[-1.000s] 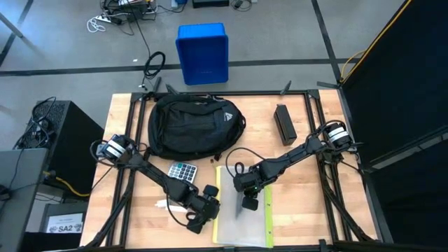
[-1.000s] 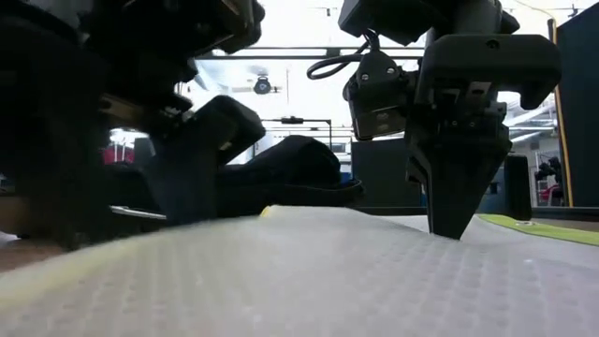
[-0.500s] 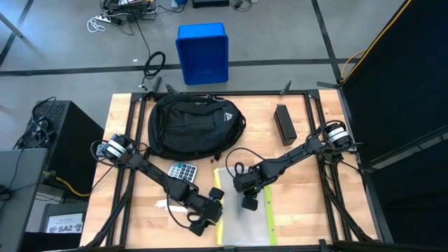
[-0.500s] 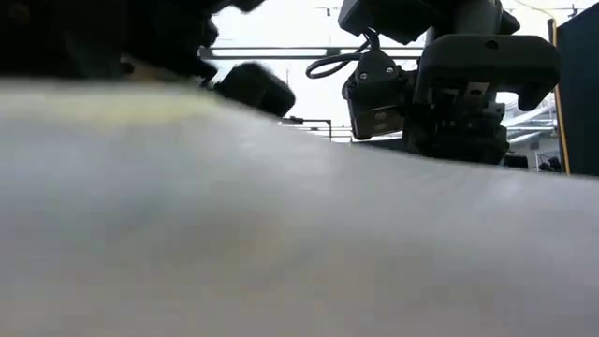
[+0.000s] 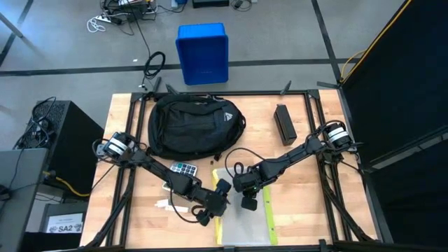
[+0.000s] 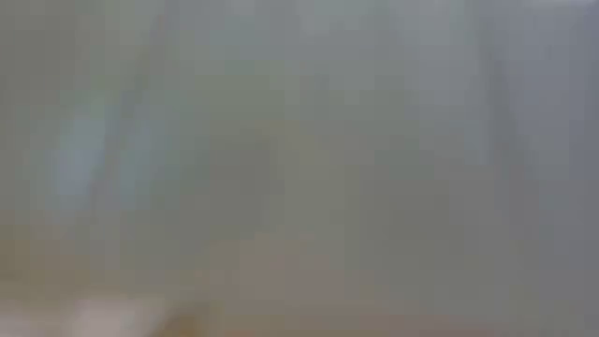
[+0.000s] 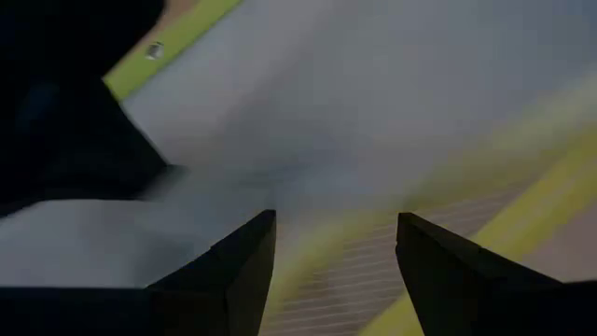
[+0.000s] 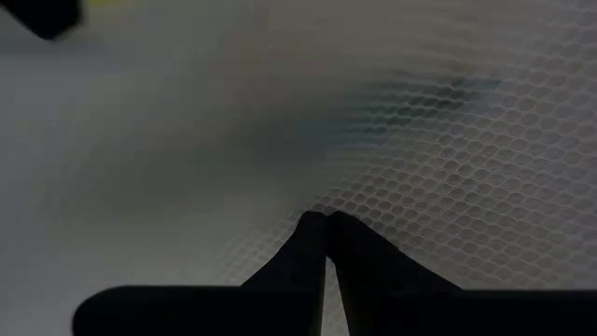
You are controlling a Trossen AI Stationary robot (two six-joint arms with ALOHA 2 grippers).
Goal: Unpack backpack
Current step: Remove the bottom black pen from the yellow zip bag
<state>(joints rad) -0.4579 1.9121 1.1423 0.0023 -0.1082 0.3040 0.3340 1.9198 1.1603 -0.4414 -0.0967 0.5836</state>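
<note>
While both arms stretch inward, left gripper (image 5: pixel 218 198) jaws apart at mesh pouch (image 5: pixel 246 222) edge, right gripper (image 5: pixel 248 204) closed, pressing it.

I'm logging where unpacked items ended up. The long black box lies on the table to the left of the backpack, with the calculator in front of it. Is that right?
Not quite. In the high view the long black box lies to the right of the backpack, not the left. The calculator does lie in front of the backpack.

Grey concrete floor (image 5: pixel 294 31) surrounds the wooden table (image 5: pixel 294 157). A blue bin (image 5: pixel 202 53) and cables (image 5: pixel 119 14) lie there; a black curtain (image 5: pixel 399 105) hangs alongside.
</note>
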